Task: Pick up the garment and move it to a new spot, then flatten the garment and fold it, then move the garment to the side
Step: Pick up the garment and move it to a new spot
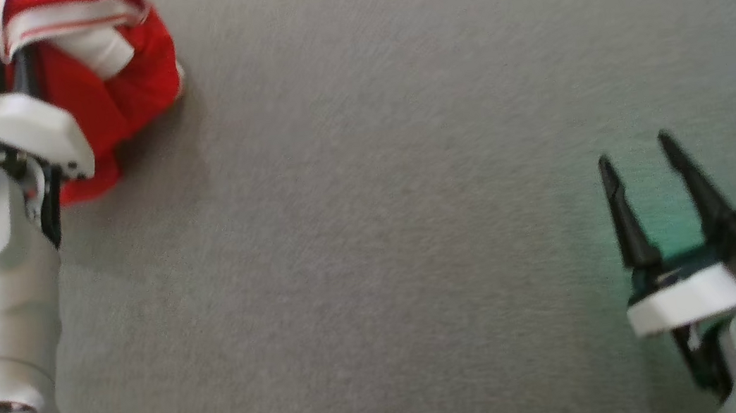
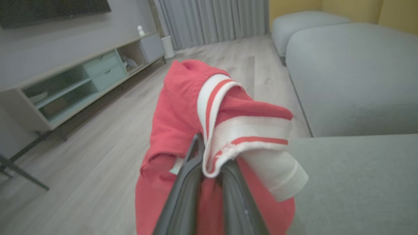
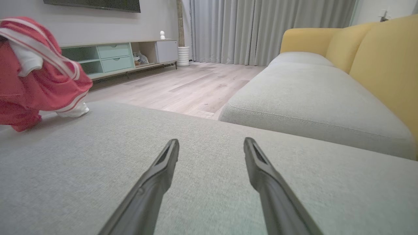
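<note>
Evidently soft, light and limp, the red garment hangs bunched at the frame's upper left, its white striped trim pinched in the closed left end effector. The right end effector hovers wide open and empty at lower right. A hem corner would probably suit a 2nd grip.

Foreground: grey cushion; yellow-backed sofa beyond; TV cabinet, curtains, wood floor.

My left jaws were clamped on the red garment, whose white, red-striped band folded over one dark finger. Right of the garment lay a grey cushion; behind it, a pale wooden floor; far left of it, a low cabinet with green drawers.
</note>
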